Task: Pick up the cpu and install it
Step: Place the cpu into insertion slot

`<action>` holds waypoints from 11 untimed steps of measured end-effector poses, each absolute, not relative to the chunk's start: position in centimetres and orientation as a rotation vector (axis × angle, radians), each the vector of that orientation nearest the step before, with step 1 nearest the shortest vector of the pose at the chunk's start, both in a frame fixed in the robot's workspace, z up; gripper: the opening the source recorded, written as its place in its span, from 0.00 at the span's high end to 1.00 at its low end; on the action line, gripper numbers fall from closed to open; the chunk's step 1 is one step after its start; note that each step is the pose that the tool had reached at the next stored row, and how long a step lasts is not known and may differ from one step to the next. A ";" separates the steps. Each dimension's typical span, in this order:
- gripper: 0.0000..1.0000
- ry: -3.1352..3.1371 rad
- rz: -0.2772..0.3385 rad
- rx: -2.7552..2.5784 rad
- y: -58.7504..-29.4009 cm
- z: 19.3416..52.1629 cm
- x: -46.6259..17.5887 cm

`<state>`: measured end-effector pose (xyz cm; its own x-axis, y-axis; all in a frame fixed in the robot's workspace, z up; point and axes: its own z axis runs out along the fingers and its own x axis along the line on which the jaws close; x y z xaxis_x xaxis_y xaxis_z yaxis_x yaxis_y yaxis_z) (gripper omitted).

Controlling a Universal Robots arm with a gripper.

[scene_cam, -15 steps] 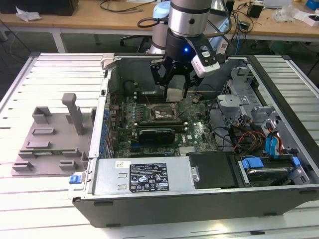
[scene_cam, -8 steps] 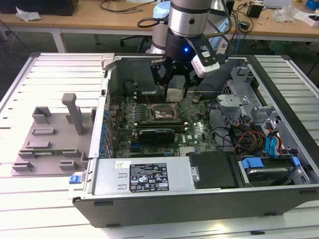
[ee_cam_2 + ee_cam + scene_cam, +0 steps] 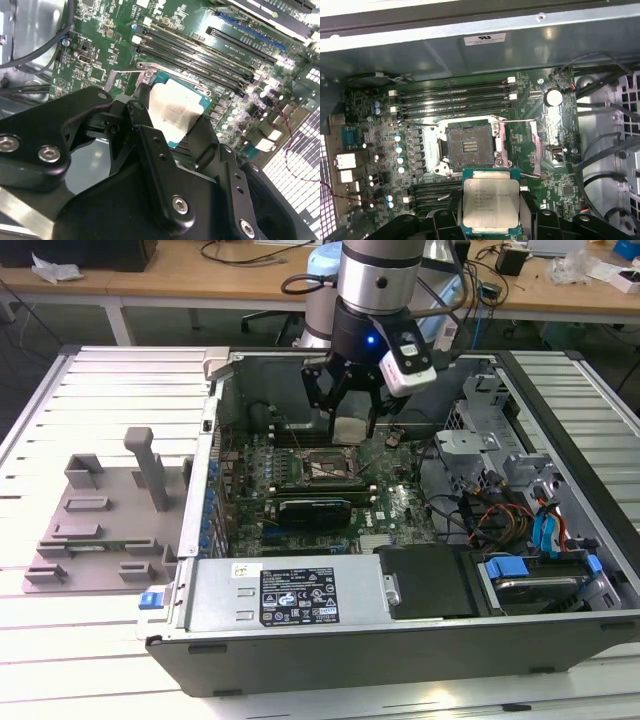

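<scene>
**Cpu in hand, held above open socket**

Position: the cpu point(image 3: 352, 430) sits in the upper centre of the exterior view, raised over the motherboard point(image 3: 385, 505) inside the open computer case point(image 3: 400, 640). It is not seated. The hand point(image 3: 350, 418) is about half open around the cpu. In the second wrist view the black fingers point(image 3: 142, 120) press on two opposite edges, and the silvery top plate point(image 3: 177, 112) faces the camera.

Socket: in the first wrist view the socket point(image 3: 470, 145) lies open and bare, its metal bracket swung aside. The cpu point(image 3: 490, 205) hangs just short of it, apart from it and roughly square to its frame.

Surroundings: the grey fixture tray point(image 3: 95, 525) rests on the slatted table point(image 3: 100, 390) at the exterior view's left, close beside the case.

Handling (judgement): the chip looks light, thin and stiff. The metal plate is smooth and probably slippery, so opposite edges of the green carrier seem the right hold, as taken here. The underside contacts and the socket's pin field are likely fragile. Tilt or sideways scrape looks like the chief hazard.
</scene>
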<state>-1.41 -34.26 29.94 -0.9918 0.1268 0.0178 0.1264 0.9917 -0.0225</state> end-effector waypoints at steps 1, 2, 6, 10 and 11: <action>0.45 -3.113 0.033 -0.230 -34.3 29.9 -1.4; 0.45 -3.112 0.033 -0.252 -34.3 29.9 -1.4; 0.45 -3.102 0.033 -0.344 -34.3 29.9 -1.4; 0.45 -3.095 0.034 -0.404 -34.3 29.9 -1.4; 0.45 -3.093 0.034 -0.415 -34.3 29.9 -1.4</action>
